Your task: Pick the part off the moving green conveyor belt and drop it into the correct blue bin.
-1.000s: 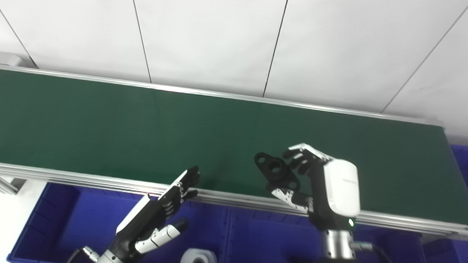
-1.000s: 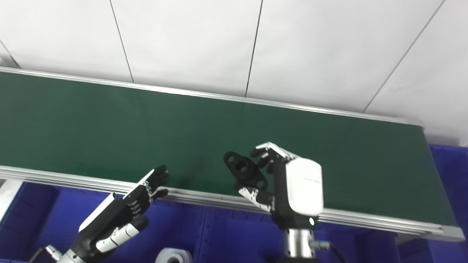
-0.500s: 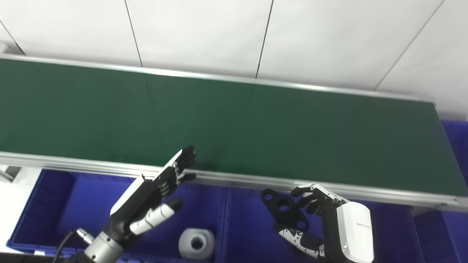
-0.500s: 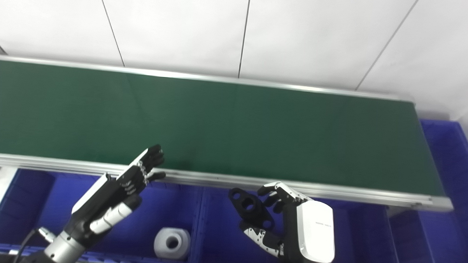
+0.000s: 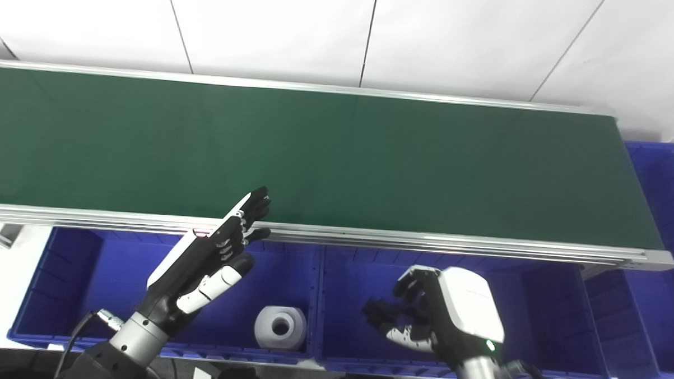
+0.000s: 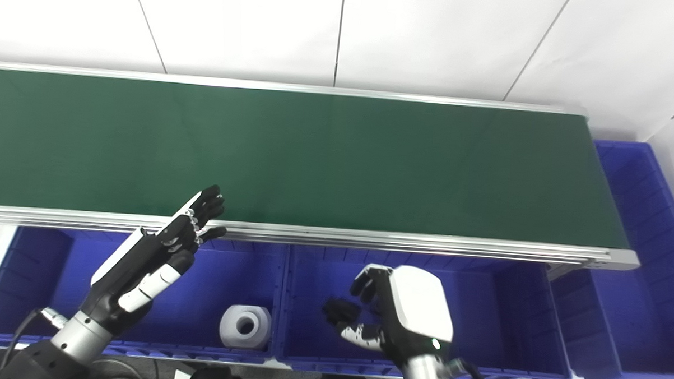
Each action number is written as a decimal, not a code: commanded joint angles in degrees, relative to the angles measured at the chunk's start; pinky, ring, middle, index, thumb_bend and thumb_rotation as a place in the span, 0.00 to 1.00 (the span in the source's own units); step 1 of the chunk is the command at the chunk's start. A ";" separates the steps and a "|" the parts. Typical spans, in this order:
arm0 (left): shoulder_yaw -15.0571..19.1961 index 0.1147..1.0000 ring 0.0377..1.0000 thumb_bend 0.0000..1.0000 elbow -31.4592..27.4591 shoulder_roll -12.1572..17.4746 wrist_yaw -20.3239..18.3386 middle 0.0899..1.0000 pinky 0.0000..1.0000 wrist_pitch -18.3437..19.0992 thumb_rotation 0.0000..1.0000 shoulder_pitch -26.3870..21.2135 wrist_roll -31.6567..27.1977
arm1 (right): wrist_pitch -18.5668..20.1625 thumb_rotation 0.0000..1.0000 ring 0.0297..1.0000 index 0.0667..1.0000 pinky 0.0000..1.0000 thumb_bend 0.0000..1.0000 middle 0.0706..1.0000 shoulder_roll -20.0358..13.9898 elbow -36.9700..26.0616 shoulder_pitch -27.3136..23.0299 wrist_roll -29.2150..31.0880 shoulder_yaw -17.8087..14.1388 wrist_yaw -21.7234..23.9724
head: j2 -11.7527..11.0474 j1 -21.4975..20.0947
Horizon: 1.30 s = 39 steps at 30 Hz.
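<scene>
Lowered from the green conveyor belt [image 5: 372, 157] into the middle blue bin [image 5: 546, 309], the right hand [image 5: 442, 316] grips the black flanged part [image 5: 378, 314] near its left wall, while the left hand [image 5: 211, 261] hovers spread, empty.

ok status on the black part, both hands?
Right hand shut on black part, low inside middle blue bin. Left hand open, idle at the belt's edge. Nothing in the way; white part sits in the neighbouring bin.
</scene>
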 commanded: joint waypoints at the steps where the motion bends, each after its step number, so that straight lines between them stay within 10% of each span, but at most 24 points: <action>1: 0.36 1.00 1.00 0.32 -1.73 0.22 0.39 1.00 0.91 -1.07 0.77 -0.65 -0.29 | 1.75 0.09 0.59 0.76 0.49 0.62 0.66 1.36 -1.39 0.40 -0.26 -0.35 0.86 | 0.11 0.19; 3: 0.38 1.00 0.99 0.34 -1.84 0.20 0.42 1.00 0.91 -0.84 0.77 -0.67 -0.30 | 2.12 0.25 0.75 0.88 0.62 0.68 0.82 2.05 -1.55 0.22 -0.51 -0.59 1.88 | 0.18 0.45; 13: 0.37 1.00 0.99 0.37 -1.60 -0.03 0.60 1.00 0.91 -0.58 0.77 -0.58 0.01 | -0.12 0.39 0.94 0.98 0.89 0.63 0.97 2.49 -0.64 -0.10 0.93 -0.07 -2.41 | -0.21 1.29; 21: 0.18 1.00 0.99 0.37 -1.76 -0.39 0.73 1.00 0.89 -0.50 0.77 -0.02 0.16 | -6.92 0.44 0.95 0.96 0.92 0.70 0.96 3.08 -2.34 2.83 14.51 0.66 -12.61 | -0.79 3.71; 31: -0.68 1.00 0.99 0.36 0.74 -0.86 0.71 1.00 0.92 -3.93 0.73 0.23 1.99 | -18.21 0.63 0.93 1.00 0.84 0.71 0.98 1.09 -1.40 6.86 33.43 6.06 -14.04 | -2.32 11.41; 39: -1.32 1.00 1.00 0.40 6.88 -1.31 0.13 1.00 0.93 -12.93 0.71 0.26 2.36 | -22.40 0.70 0.94 1.00 0.86 0.76 0.99 -0.12 3.37 6.28 41.47 4.60 -15.51 | -4.19 14.02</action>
